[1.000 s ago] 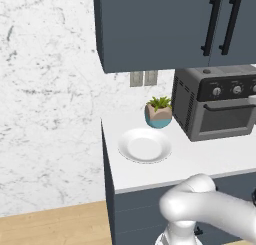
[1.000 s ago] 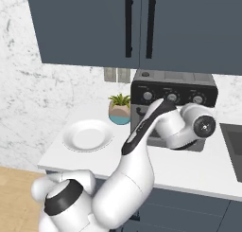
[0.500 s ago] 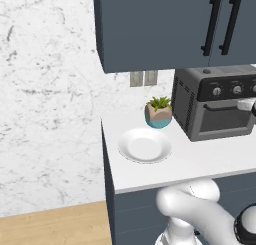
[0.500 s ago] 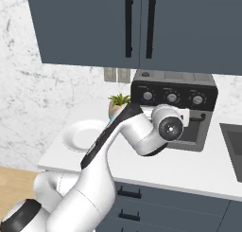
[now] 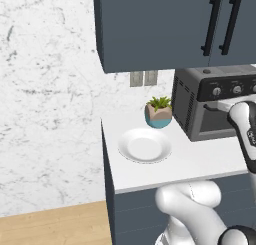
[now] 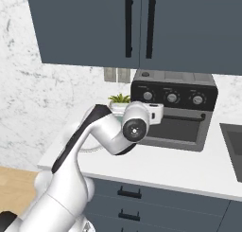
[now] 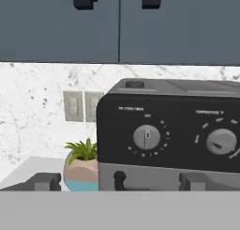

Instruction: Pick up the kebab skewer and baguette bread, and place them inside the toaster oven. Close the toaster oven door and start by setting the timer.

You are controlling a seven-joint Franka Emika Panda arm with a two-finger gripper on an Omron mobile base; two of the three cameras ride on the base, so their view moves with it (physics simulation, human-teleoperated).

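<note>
Toaster oven (image 6: 174, 113) stands on the white counter (image 5: 195, 161) against the marbled wall, under the dark blue wall cabinets (image 6: 142, 27). Its door (image 6: 176, 130) is shut, the thin bar handle (image 6: 182, 117) running just below the row of knobs. In the left base view the oven (image 5: 200, 109) runs off the right edge, so only its vented side and part of its front are visible there. The arm's forearm crosses the lower left of the door in the right base view and hides that corner.

The gripper (image 7: 119, 181) sits close in front of the oven at handle height, its fingertips (image 7: 47, 181) spread wide apart with nothing gripped between them. In the hand view only the tips rise above the bottom band; the left one lies just left of the potted plant (image 7: 82, 165), the right one in front of the oven's lower front. Two knobs (image 7: 146, 137) are plain to see, the right one just inside the frame edge, and the small print around them is too blurred to read.

A white plate (image 5: 144, 145) lies on the counter near the plant (image 5: 159, 112); it looks bare. In the right base view the arm covers most of the plate. I cannot make out the kebab skewer or the baguette bread; the oven's window is too dark to see through.
</note>
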